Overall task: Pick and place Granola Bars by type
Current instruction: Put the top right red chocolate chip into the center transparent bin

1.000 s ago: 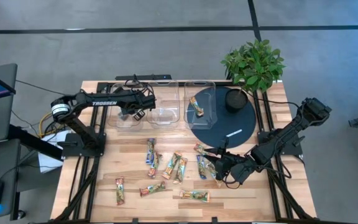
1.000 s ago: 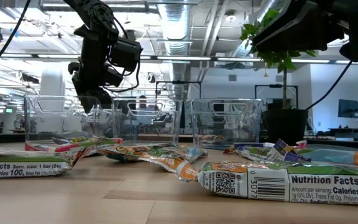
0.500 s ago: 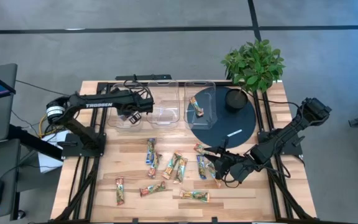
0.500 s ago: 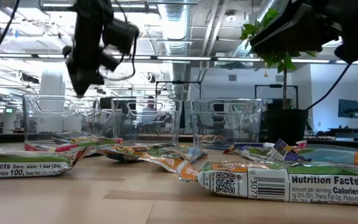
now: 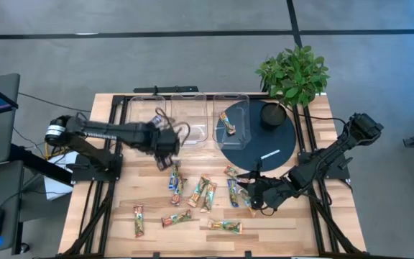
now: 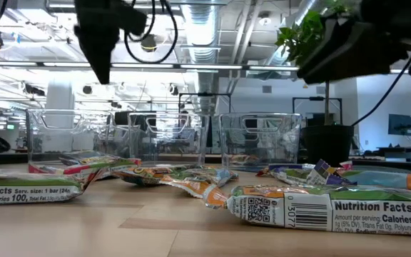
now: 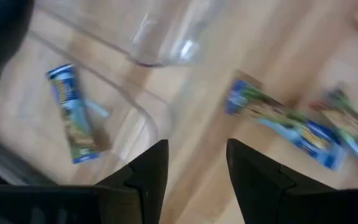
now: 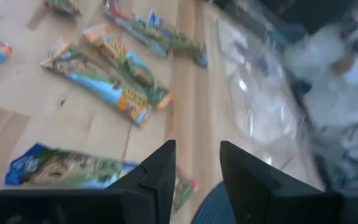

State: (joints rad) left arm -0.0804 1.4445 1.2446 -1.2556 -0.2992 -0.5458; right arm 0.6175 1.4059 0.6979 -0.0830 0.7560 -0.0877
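Moving away from the clear bins [image 5: 190,121], my left gripper [image 5: 165,147] now hangs just in front of them.
Both my grippers, the right gripper [image 5: 254,196] too, are a little open and empty; Granola Bars [image 5: 200,193] lie in front of the bins.

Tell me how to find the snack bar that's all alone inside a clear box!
Look at the row of three clear boxes along the far edge of the wooden table. The right-hand box sits next to the dark round disc and the potted plant. Inside it lies one granola bar, the only bar there, while most others are scattered on the open wood.
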